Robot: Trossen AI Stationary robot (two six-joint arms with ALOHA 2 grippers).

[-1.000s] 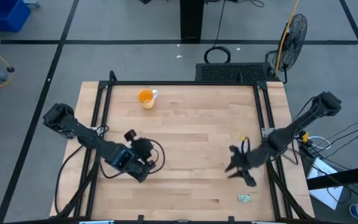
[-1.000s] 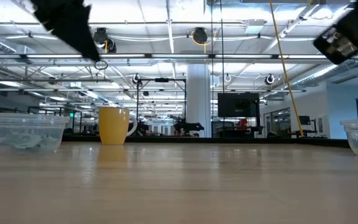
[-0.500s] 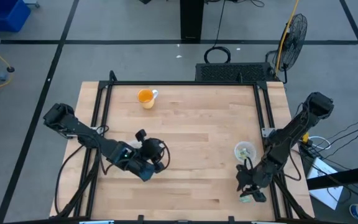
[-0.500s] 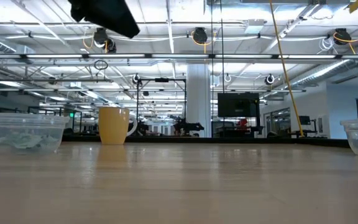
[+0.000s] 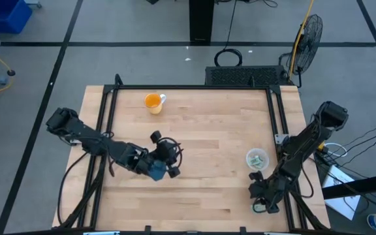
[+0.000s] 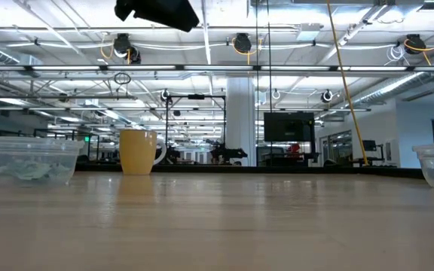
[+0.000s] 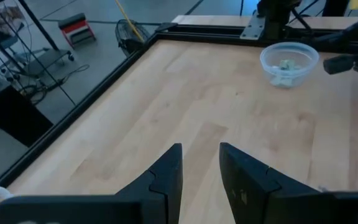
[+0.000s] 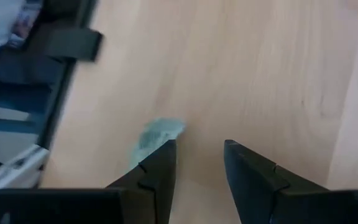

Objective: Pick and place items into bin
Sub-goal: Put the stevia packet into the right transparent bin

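Packet (image 8: 156,135) beside right hand (image 8: 199,163), hidden from above

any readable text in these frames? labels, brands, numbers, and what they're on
None can be read.
Packet by the right gripper: green-and-white wrapper, print too blurred.
Packets in the clear cup: too small.
Orange mug: no marking visible.
Monitor in the room behind the table: screen dark.
Left gripper: no label visible.

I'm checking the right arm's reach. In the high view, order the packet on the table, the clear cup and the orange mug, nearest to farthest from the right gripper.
1. Packet on the table, just under the right gripper, near the front edge.
2. Clear cup, just behind it.
3. Orange mug, far back-left corner.
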